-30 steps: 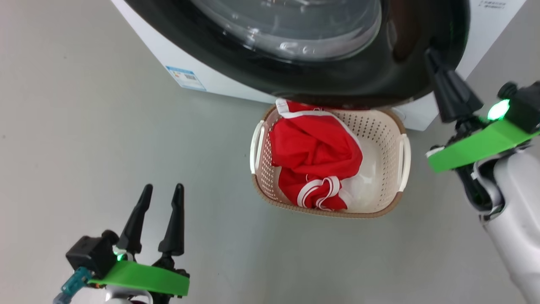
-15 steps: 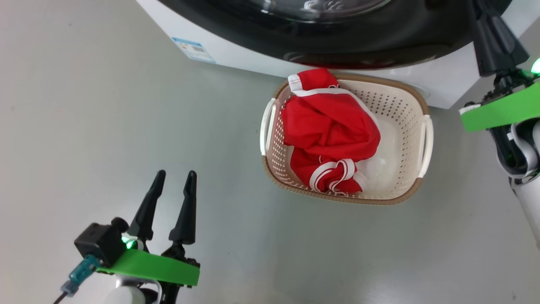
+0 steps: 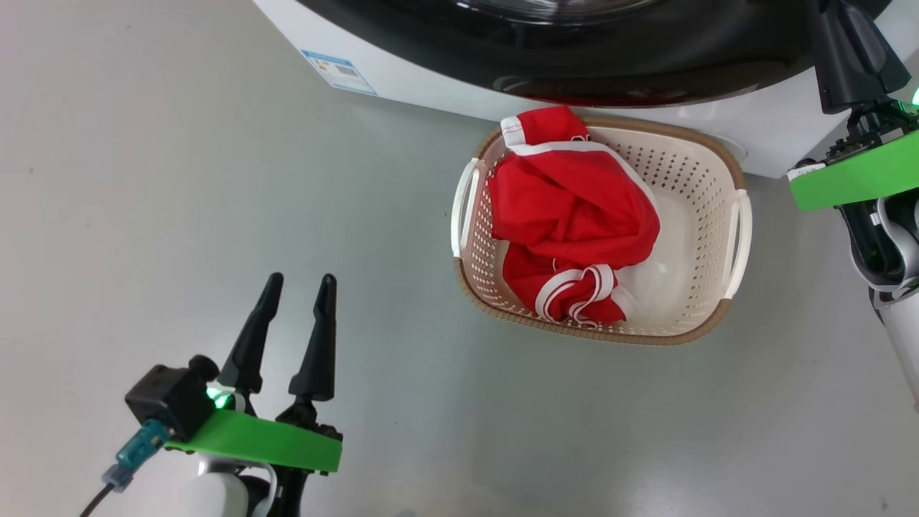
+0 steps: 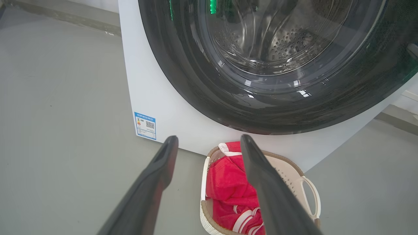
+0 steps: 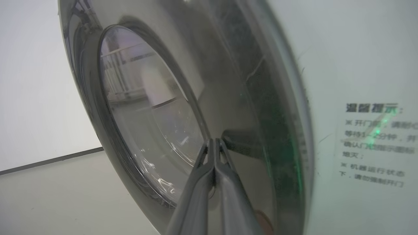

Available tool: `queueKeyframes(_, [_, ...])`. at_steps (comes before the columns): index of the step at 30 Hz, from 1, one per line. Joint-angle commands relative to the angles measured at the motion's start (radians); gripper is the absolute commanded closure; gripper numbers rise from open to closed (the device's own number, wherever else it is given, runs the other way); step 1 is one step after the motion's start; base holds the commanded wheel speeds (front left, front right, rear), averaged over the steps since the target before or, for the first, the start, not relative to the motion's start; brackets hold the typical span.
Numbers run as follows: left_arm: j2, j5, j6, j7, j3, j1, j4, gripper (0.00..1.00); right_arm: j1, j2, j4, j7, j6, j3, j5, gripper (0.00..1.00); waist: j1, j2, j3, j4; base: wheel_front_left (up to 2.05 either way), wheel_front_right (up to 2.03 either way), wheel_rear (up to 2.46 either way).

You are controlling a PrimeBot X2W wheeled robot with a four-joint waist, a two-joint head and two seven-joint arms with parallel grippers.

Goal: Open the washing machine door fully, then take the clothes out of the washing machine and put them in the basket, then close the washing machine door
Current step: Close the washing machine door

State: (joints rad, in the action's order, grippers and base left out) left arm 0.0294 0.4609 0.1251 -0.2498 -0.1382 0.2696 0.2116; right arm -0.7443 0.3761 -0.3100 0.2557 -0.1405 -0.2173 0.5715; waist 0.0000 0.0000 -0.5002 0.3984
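With the door (image 4: 196,94) lying flush against the washing machine (image 4: 156,94), the perforated drum is seen through the bulging glass window (image 4: 271,39) in the left wrist view. In the head view the machine is located at 12 o'clock and the basket (image 3: 693,169) is set on the grey floor (image 3: 143,179) directly in front of it, just right of frame centre, its far rim close under the black door rim. The red clothes (image 3: 567,208) are piled in the basket's 9 o'clock half; the 3 o'clock half is left bare, and a white-trimmed edge is draped over the rim at 11 o'clock. The left gripper (image 3: 301,278) is held above bare floor at 7 o'clock, fingers spread and pointing to 12 o'clock, nothing grasped, well apart from the basket. The right gripper (image 5: 214,141) is found at 2 o'clock, fingers pressed together on nothing, tips right at the glossy door rim just beside the window edge; contact versus a hairline gap cannot be resolved. A blue label (image 4: 145,125) is stuck on the machine's lower front corner.
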Motion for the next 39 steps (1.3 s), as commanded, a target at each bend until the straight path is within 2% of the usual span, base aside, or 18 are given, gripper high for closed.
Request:
queueKeyframes(1, [0.021,0.006,0.006,-0.012,0.038,0.000,-0.015,0.00,-0.002,-0.001,0.021,0.006,0.010,-0.007,0.011,1.00,0.0000,0.0000,0.010,-0.005,0.00,0.00,0.00])
queueKeyframes(4, [0.021,0.001,0.006,-0.012,0.046,-0.007,-0.009,0.00,0.027,-0.013,0.018,0.006,0.010,-0.022,0.011,0.95,0.0000,0.0000,0.031,-0.013,0.00,0.00,0.00])
queueKeyframes(11, [0.021,-0.019,0.006,-0.012,0.065,-0.025,0.000,0.00,0.116,-0.042,0.028,0.006,0.010,-0.048,0.013,0.61,0.0000,0.0000,0.088,-0.041,0.00,0.00,0.00])
queueKeyframes(12, [0.021,-0.022,0.006,-0.012,0.068,-0.028,0.001,0.00,0.131,-0.046,0.030,0.006,0.010,-0.049,0.014,0.53,0.0000,0.0000,0.095,-0.046,0.00,0.00,0.00])
queueKeyframes(14, [0.021,-0.031,0.006,-0.012,0.075,-0.034,0.004,0.00,0.161,-0.054,0.033,0.006,0.010,-0.052,0.013,0.25,0.0000,0.0000,0.111,-0.057,0.00,0.00,0.00])
queueKeyframes(16, [0.021,-0.040,0.006,-0.012,0.083,-0.041,0.006,0.00,0.191,-0.061,0.036,0.006,0.010,-0.052,0.014,0.02,0.0000,0.0000,0.127,-0.068,0.00,0.00,0.00])
queueKeyframes(26, [0.021,-0.083,0.006,-0.012,0.112,-0.073,0.008,0.00,0.323,-0.092,0.036,0.006,0.010,-0.052,0.020,0.00,0.0000,0.0000,0.200,-0.126,0.00,0.00,0.00])
queueKeyframes(39, [0.022,-0.141,0.006,-0.012,0.147,-0.109,0.001,0.00,0.478,-0.112,0.043,0.006,0.010,-0.004,0.019,0.00,0.0000,0.0000,0.276,-0.197,0.00,0.00,0.00])
